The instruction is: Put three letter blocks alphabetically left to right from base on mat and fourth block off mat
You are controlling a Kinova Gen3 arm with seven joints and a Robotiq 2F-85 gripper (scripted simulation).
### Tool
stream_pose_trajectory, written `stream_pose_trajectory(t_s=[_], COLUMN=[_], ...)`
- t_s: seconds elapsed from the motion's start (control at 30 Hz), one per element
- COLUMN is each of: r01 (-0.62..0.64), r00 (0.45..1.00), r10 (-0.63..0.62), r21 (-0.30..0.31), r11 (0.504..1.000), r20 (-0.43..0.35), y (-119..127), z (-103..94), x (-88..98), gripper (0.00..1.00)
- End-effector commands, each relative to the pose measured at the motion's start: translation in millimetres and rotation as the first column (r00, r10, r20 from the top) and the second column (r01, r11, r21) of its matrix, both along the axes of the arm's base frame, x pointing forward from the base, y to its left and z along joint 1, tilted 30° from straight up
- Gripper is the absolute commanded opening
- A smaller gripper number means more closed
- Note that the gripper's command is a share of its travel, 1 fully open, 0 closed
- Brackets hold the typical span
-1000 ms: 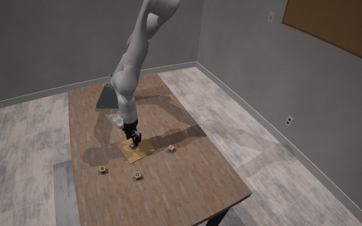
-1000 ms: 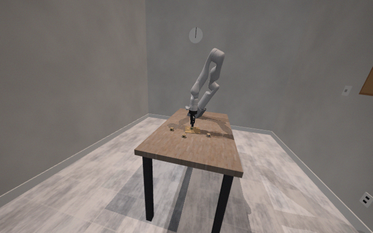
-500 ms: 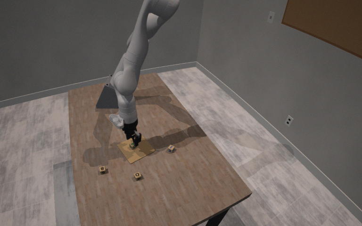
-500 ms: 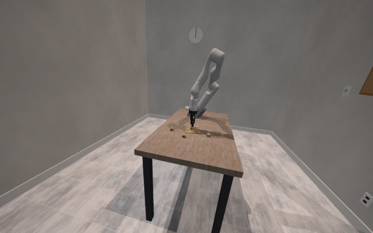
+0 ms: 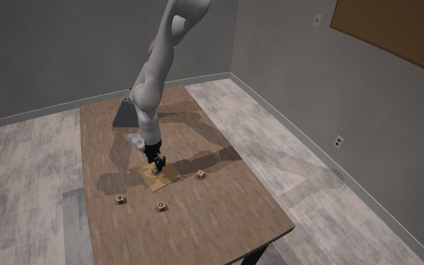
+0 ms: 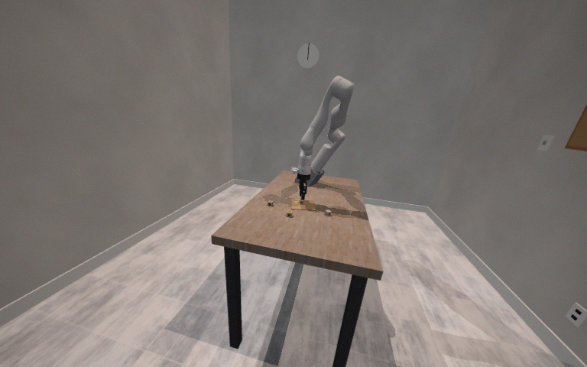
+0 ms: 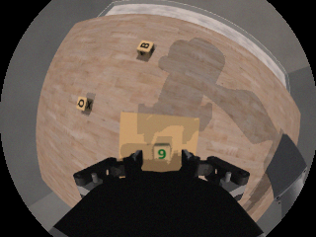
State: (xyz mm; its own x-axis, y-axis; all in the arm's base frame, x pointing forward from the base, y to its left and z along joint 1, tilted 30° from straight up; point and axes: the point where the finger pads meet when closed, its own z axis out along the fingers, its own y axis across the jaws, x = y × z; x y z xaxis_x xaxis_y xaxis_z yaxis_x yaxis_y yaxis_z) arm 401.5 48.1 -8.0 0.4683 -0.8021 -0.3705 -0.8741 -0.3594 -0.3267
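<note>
In the top view, one block [image 5: 155,170] [image 6: 301,202] [image 7: 162,153] sits on the mat [image 5: 158,185] [image 6: 309,207] [image 7: 130,129]; the B block [image 5: 120,199] [image 6: 270,202] [image 7: 145,47] lies lower left, the O block [image 5: 160,206] [image 6: 289,213] [image 7: 83,104] below, another block [image 5: 200,174] [image 6: 328,212] right.

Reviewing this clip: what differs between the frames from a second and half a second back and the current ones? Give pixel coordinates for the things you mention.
Nothing visibly changed. The gripper [image 5: 159,170] [image 6: 302,199] [image 7: 162,156] is in the same place, around the green-marked block [image 5: 154,170] [image 7: 162,154] on the mat [image 5: 154,184] [image 6: 309,207] [image 7: 129,130]; the other three blocks lie off it as before.
</note>
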Motion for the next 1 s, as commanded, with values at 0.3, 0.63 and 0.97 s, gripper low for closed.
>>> stream_pose_trajectory(t_s=[0.3, 0.63, 0.97], r01=[0.001, 0.001, 0.001], r00=[1.0, 1.0, 1.0], r10=[-0.001, -0.001, -0.001], r21=[-0.001, -0.001, -0.001], r11=[1.0, 1.0, 1.0], r20=[0.001, 0.001, 0.001], y=[-0.5, 1.5, 10.3], z=[0.4, -3.2, -19.2], x=[0.4, 1.0, 3.4], gripper=[0.62, 0.62, 0.62])
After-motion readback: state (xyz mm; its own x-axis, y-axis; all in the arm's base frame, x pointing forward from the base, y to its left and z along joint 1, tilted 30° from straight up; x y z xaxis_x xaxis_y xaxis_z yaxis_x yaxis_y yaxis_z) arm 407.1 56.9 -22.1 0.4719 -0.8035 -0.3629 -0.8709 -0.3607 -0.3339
